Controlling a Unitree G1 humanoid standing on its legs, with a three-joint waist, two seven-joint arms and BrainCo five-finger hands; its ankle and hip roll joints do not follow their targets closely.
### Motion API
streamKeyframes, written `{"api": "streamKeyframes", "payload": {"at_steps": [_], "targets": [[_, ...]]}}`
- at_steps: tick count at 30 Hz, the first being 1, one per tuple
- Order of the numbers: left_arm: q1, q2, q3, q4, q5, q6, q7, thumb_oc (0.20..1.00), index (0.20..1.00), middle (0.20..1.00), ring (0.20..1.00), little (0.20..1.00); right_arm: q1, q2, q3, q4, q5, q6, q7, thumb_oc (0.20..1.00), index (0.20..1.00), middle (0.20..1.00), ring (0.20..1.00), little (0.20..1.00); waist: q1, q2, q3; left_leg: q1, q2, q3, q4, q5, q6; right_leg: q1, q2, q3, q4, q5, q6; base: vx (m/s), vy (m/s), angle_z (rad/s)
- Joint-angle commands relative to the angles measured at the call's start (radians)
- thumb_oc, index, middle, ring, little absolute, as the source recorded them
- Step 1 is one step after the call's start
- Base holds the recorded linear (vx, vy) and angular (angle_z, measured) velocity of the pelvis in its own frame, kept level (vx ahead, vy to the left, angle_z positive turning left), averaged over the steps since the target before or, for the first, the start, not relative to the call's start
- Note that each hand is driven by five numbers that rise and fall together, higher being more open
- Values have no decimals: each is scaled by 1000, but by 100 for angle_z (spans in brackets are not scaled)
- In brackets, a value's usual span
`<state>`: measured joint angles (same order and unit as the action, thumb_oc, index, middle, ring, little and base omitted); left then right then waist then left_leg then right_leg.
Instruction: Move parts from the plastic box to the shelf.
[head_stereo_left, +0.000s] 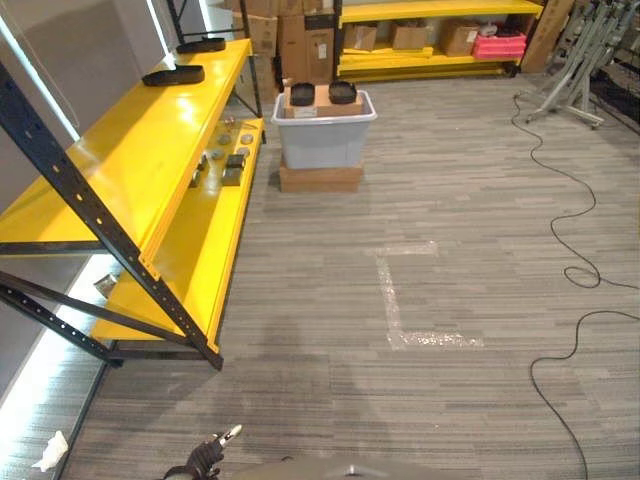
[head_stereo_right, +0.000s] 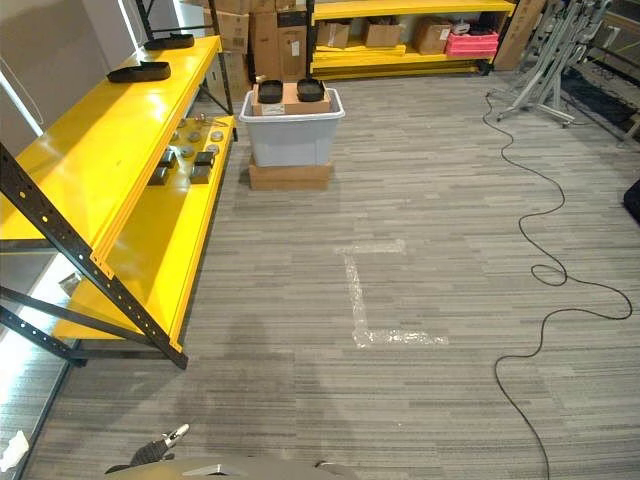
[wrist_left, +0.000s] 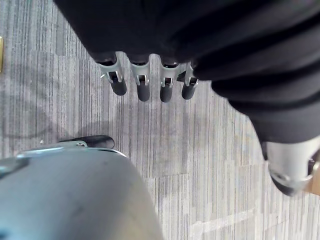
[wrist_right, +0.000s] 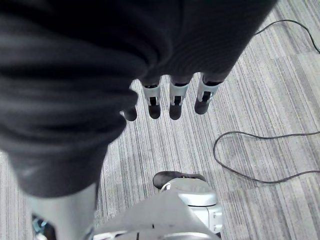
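The grey plastic box (head_stereo_left: 325, 140) stands on a flat cardboard box far ahead on the floor. A cardboard piece across its top carries two black parts (head_stereo_left: 342, 93). The yellow shelf (head_stereo_left: 130, 160) runs along the left. Its lower level (head_stereo_left: 215, 225) holds several small metal parts (head_stereo_left: 228, 165), and two black trays (head_stereo_left: 173, 75) lie on the upper level. My left hand (wrist_left: 142, 87) hangs low over the carpet with straight fingers and holds nothing; it also peeks in at the bottom edge (head_stereo_left: 210, 455). My right hand (wrist_right: 175, 100) hangs the same way, open, over the floor.
A white C-shaped tape mark (head_stereo_left: 400, 300) lies on the carpet between me and the box. More yellow shelving (head_stereo_left: 430, 60) with cardboard boxes and a pink crate (head_stereo_left: 498, 45) lines the back wall. Metal stands (head_stereo_left: 575, 80) are at the far right. A white scrap (head_stereo_left: 50, 452) lies near the shelf's foot.
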<state>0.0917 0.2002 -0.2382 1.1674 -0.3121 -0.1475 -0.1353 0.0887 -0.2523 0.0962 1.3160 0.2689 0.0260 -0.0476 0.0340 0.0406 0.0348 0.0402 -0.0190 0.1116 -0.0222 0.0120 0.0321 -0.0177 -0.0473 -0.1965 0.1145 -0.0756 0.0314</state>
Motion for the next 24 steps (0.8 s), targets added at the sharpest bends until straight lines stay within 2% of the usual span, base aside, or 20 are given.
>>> {"api": "streamKeyframes", "payload": {"at_steps": [1,7,13,21,23,24], "targets": [[-46,25,15,29,9,-13,12,1000,1000,1000,1000,1000,-34,0,35,56,-1,0,-12,1000,1000,1000,1000,1000,1,-34,-4,13,14,56,-20,-48,-45,77,-53,-7,-195,121,113,0,0,0],[-51,24,28,38,-3,-8,55,1000,1000,1000,1000,1000,-35,1,34,55,3,2,-12,1000,1000,1000,1000,1000,-3,-36,-3,16,14,58,-17,-49,-45,80,-53,-4,-194,121,112,5,-1,-1],[-61,13,40,69,48,21,172,1000,1000,1000,1000,1000,-35,11,39,61,4,6,-20,1000,1000,1000,1000,1000,-7,-38,-4,17,13,58,-13,-50,-45,83,-53,-2,-192,121,111,16,-1,-1],[-59,1,40,88,65,45,219,1000,1000,1000,1000,1000,-37,15,43,72,4,12,-28,1000,1000,1000,1000,1000,-5,-38,1,19,11,54,-11,-51,-45,86,-55,-3,-191,119,110,4,0,0],[-60,0,40,91,54,60,226,1000,1000,1000,1000,1000,-37,15,44,73,-1,17,-29,1000,1000,1000,1000,1000,-6,-39,0,19,11,55,-10,-52,-46,87,-55,-2,-191,119,111,15,0,0],[-60,-2,42,95,58,93,234,1000,1000,1000,1000,1000,-37,16,45,75,-5,23,-32,1000,1000,1000,1000,1000,-5,-39,1,19,11,54,-9,-52,-46,87,-56,-2,-190,119,111,33,-2,0]]}}
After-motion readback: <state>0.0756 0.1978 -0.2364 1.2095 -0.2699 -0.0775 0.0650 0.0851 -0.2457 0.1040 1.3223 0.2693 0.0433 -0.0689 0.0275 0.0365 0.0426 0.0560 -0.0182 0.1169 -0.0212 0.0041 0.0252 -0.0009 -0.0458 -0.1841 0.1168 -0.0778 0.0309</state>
